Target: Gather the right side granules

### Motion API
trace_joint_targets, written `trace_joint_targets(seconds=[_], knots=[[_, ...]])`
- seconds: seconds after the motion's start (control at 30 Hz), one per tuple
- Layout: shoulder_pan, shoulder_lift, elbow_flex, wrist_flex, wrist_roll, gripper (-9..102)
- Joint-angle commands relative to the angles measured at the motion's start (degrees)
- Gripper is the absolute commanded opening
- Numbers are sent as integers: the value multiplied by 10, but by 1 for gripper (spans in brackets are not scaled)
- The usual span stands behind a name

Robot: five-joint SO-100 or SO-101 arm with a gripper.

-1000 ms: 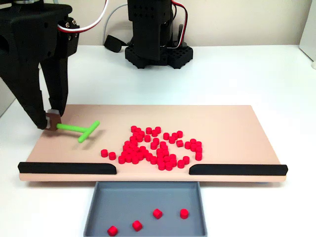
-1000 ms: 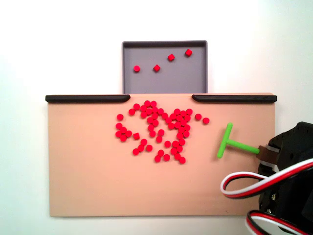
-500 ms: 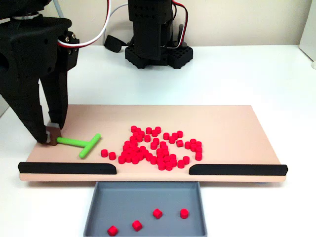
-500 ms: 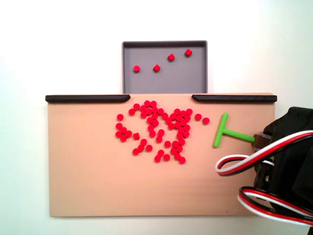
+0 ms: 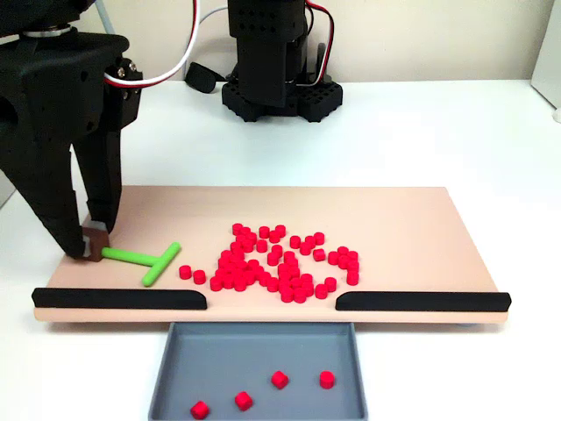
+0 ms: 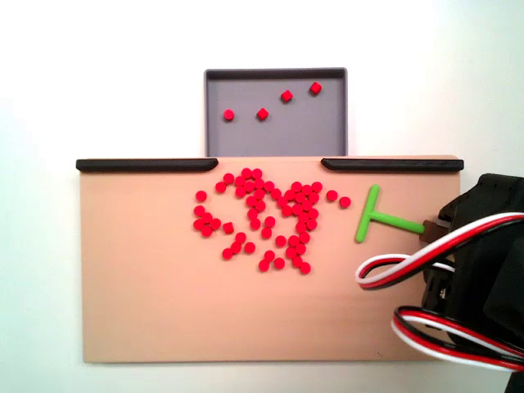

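Dozens of small red granules (image 5: 272,261) lie in a loose cluster on the tan board (image 5: 412,219); in the top-down fixed view the granules (image 6: 266,221) sit mid-board. A green T-shaped tool (image 5: 145,258) lies left of the cluster in the front fixed view, and right of it, as the tool (image 6: 378,217), in the top-down one. My black gripper (image 5: 91,243) is shut on the end of the tool's stem, its fingers pointing down. In the top-down view the gripper (image 6: 432,228) is at the board's right edge, mostly hidden by the arm and cables.
A grey tray (image 5: 175,386) below the board's front gap holds several red granules; it shows too as the tray (image 6: 327,139) in the top-down view. Two black rails (image 5: 118,298) (image 5: 421,301) line the front edge. The arm's base (image 5: 276,88) stands behind the board.
The gripper has carried the green tool toward the board's front edge with the rails, and slightly closer to the cluster. The granules have not moved.
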State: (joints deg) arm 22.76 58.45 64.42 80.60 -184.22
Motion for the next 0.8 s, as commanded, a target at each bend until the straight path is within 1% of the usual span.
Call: trace_joint_targets(seconds=[0.0,0.77], knots=[[-12,-1,1,-1,-104,0],[-51,3,4,0,-26,0]])
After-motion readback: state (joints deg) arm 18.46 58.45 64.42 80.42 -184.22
